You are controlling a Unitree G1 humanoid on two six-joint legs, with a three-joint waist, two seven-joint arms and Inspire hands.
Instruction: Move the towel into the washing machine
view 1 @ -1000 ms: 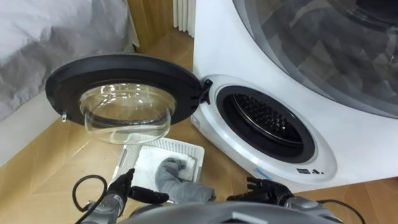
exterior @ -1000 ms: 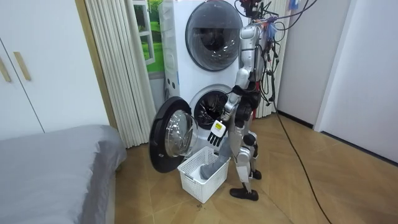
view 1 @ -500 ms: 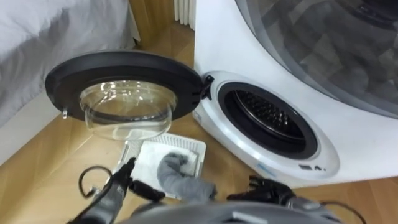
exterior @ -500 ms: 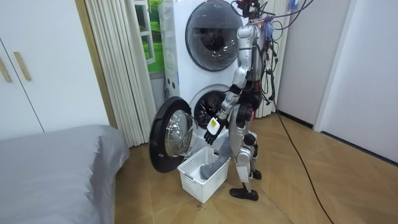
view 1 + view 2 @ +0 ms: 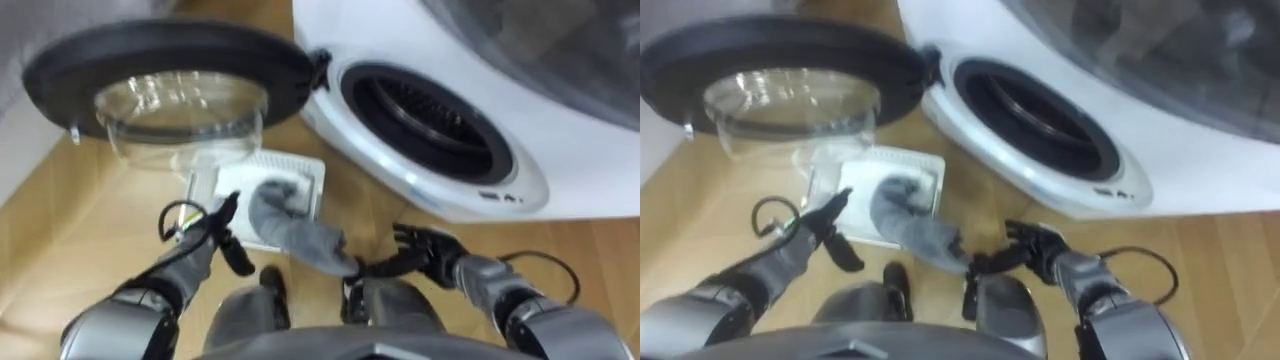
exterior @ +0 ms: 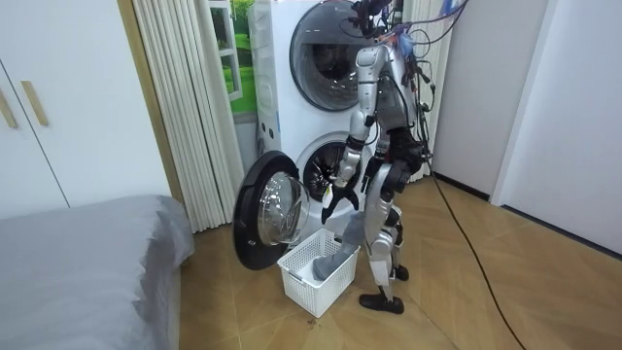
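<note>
A grey towel [image 5: 290, 228] lies in a white basket [image 5: 312, 170] on the wooden floor and droops over the basket's near edge. My left hand [image 5: 226, 240] hovers just left of the towel with its fingers straight and nothing in it. Lower right of the towel, my right hand [image 5: 428, 252] is spread open over the floor and holds nothing. The washing machine's drum opening [image 5: 425, 110] gapes beyond the basket, its round door [image 5: 170, 70] swung wide to the left. In the room view I stand bent forward over the basket [image 6: 309, 287], facing the machine [image 6: 321, 175].
A second machine [image 6: 335, 44] with a glass door is stacked on the washer. The open door [image 6: 264, 209] stands close on the basket's left. A grey bed [image 6: 87, 253] and pale curtains [image 6: 185, 107] are on the room view's left. A cable [image 6: 466, 253] crosses the floor.
My head has tipped down and my body has leaned forward. Both arms have reached further out, the left hand now beside the towel. Towel and basket have not moved.
</note>
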